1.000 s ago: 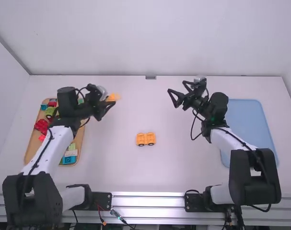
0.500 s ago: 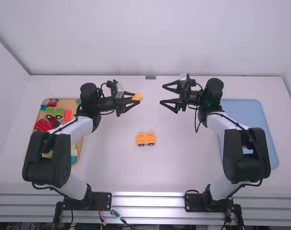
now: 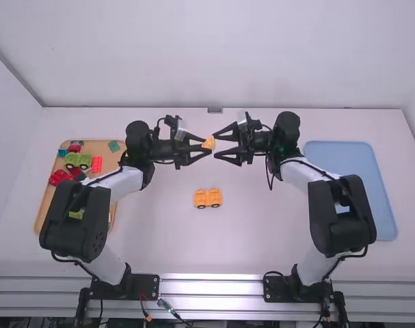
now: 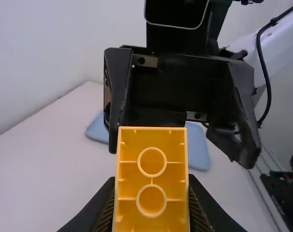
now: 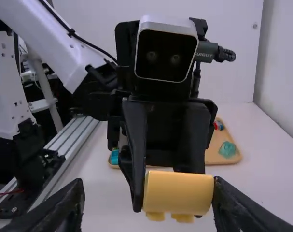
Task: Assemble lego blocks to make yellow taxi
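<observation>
Above the middle of the table, my left gripper [image 3: 206, 145] is shut on a yellow block [image 3: 208, 142]. The left wrist view shows this yellow block [image 4: 151, 180], hollow underside facing the camera, between the fingertips of my left gripper [image 4: 152, 205]. Facing it from the right, my right gripper [image 3: 216, 145] stands open. In the right wrist view the yellow block [image 5: 178, 193] is between the spread fingers of my right gripper [image 5: 148, 203], nearer one of them; whether they touch I cannot tell. A yellow car-like piece with black wheels [image 3: 208, 198] sits on the table nearer the arm bases.
On the left, a wooden tray [image 3: 46, 205] holds several coloured blocks, among them a green wheeled piece [image 3: 78, 160], a red block [image 3: 96, 164] and a teal block [image 3: 113, 146]. A blue tray [image 3: 357, 184] lies at the right, beyond the right arm.
My left gripper has carried the yellow block rightward from near the wooden tray to mid-table. My right gripper has moved left to meet it, still open but narrower. The wheeled yellow piece has stayed put.
</observation>
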